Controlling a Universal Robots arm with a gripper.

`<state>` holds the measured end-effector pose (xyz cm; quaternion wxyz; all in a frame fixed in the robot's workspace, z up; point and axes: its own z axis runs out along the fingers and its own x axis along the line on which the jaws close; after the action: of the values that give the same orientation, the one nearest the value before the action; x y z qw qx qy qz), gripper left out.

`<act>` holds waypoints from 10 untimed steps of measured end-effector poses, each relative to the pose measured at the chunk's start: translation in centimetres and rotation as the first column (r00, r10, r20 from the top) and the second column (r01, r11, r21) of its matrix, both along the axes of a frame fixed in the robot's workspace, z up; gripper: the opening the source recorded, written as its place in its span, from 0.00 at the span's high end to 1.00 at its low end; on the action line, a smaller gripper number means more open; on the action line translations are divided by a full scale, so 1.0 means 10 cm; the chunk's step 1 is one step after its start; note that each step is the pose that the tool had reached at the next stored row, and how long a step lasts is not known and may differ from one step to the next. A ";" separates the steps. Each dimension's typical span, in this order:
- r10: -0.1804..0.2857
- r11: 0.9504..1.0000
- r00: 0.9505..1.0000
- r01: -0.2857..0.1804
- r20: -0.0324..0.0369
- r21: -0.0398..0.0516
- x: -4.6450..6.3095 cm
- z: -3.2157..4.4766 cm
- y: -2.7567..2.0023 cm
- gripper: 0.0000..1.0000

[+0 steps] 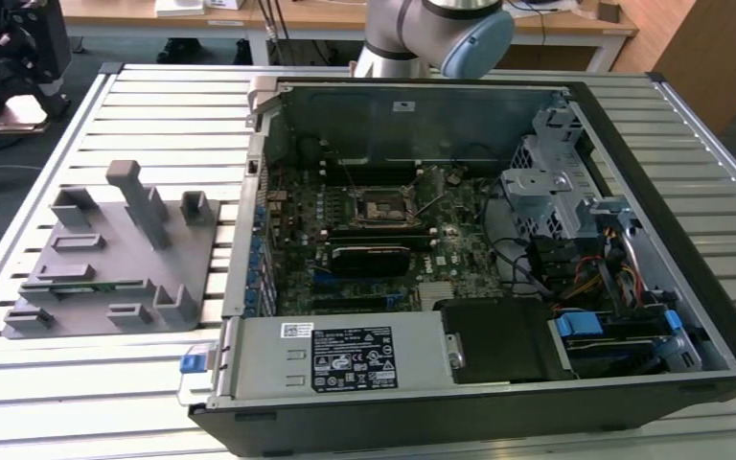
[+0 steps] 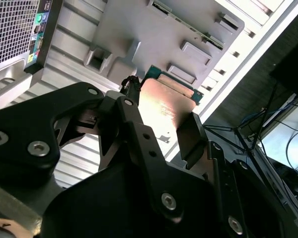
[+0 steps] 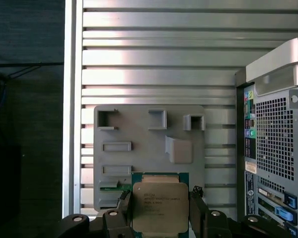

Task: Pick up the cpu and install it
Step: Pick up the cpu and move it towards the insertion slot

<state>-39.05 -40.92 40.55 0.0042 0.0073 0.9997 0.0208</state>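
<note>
Step in hand: the carry; pick-up looks done. The gripper [image 3: 160, 199] has its fingers [image 3: 196, 210] clamped on two opposite edges of the cpu [image 3: 159, 206], silver lid facing the camera, green board edge peeking past it. The cpu hangs in the air over the grey fixture [image 3: 149, 139], which lies flat on the slatted desk [image 3: 139, 59]. Going by how far below the fixture sits, I judge the chip well clear of it. The case [image 3: 275, 139] shows its rear panel just beside the fixture.

Second wrist view: same grasp from a slant, cpu [image 2: 164, 106] pinched between the dark fingers, lid catching a warm glare. Chip looks square in the grip.

Exterior view supplies the target: motherboard [image 1: 342, 249] inside the open case, dark square socket [image 1: 383, 206] near its middle, well apart from the fixture. The arm [image 1: 439, 34] rises behind the case. The wrist views supply the grip detail.

What's left, as I judge it: install calls for the chip flat over the socket, corners matched, then a gentle release. Tilt or side push could hurt the contacts. Socket latch open or not: can't tell.
</note>
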 end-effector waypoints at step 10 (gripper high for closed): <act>0.000 1.000 1.000 0.000 0.000 0.000 0.16 0.000 0.000 0.46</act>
<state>-37.47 -40.92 40.55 0.0042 0.0073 0.9997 0.0208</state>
